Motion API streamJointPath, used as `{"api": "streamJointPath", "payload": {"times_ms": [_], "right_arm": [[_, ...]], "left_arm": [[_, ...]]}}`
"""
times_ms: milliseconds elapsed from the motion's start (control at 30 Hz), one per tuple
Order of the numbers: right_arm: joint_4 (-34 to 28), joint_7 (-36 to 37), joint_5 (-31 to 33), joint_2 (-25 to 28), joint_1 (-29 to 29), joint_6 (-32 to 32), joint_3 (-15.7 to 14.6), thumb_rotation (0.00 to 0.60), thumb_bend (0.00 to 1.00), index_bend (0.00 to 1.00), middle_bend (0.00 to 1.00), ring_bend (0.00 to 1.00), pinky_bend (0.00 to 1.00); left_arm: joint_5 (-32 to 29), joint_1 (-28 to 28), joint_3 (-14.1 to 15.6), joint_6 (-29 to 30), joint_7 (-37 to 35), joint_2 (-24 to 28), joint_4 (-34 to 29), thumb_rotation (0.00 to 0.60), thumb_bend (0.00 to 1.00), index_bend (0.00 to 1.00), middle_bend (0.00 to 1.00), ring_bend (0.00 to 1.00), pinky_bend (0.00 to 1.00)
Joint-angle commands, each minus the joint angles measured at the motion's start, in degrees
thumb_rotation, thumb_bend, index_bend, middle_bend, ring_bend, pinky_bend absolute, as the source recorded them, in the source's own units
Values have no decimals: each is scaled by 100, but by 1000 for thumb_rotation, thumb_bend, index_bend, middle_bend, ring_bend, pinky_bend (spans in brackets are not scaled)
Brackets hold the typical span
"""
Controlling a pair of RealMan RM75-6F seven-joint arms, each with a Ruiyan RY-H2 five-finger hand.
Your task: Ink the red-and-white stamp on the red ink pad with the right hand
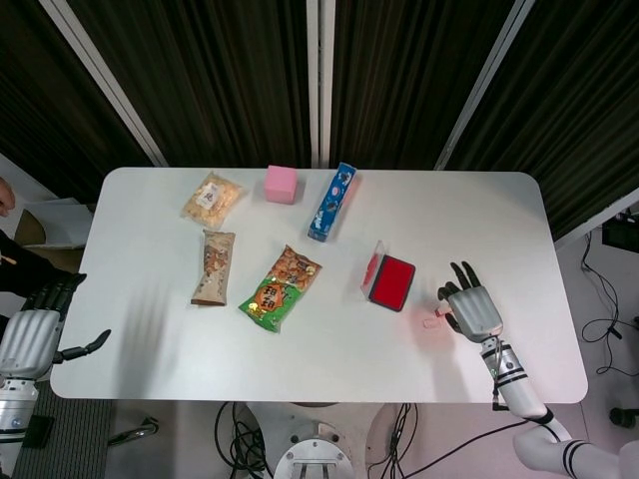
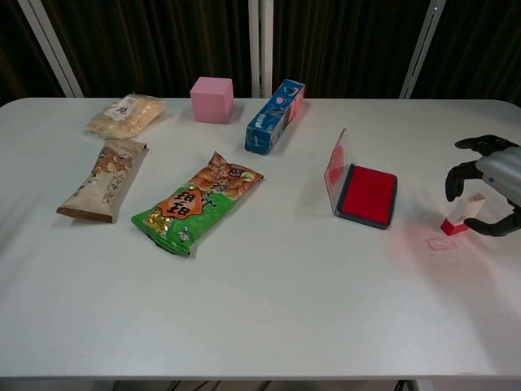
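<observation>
**Grasping the stamp before inking**

The right robot hand point(image 2: 488, 191) is positioned over the red-and-white stamp point(image 2: 462, 215) near the right edge of the bench point(image 1: 479, 215). Its fingers are spread and curled around the stamp, with a thumb below and the other fingers above; no closed grip is shown, and contact cannot be confirmed from either view. The stamp stands tilted on the bench, red base down. A faint red stamped outline is on the bench just beside it, toward the front edge.

The red ink pad point(image 2: 368, 195) lies to the left of the stamp, near but apart, with its transparent lid point(image 2: 334, 169) raised on the far left side.

Recommended procedure for the step in hand:
- The fingers should be closed on the white upper body of the stamp, so that the red base is left free.
- The grip should be confirmed as firm before lifting, because the stamp appears light and easily toppled.
- The stamp should be carried to the pad from the right, away from the raised lid.
- It should be pressed down squarely on the red surface.

The left robot hand point(image 1: 35, 329) is held off the left edge of the bench, open, holding nothing.
</observation>
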Motion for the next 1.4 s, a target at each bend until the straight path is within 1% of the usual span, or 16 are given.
{"api": "streamJointPath", "payload": {"times_ms": [33,467,667,1267,1400], "right_arm": [[14,-12,12,-12,5,-2,0,600,233,459,368,6,0],[53,-7,58,-55,36,-5,1,600,239,511,373,13,0],[89,15,75,-89,45,3,6,600,259,538,425,43,0],[130,20,119,-144,73,10,19,600,288,603,518,112,0],[129,34,119,-134,72,41,28,600,298,616,525,123,0]], "left_arm": [[2,2,-2,7,-8,-8,12,287,167,107,124,118,206],[5,16,4,18,-41,-15,47,288,165,107,124,118,206],[-2,9,-2,5,-47,0,41,288,166,107,124,118,206],[-5,27,2,16,-113,2,82,290,166,107,122,118,206],[-7,29,4,13,-123,7,86,288,166,108,121,118,206]]}}
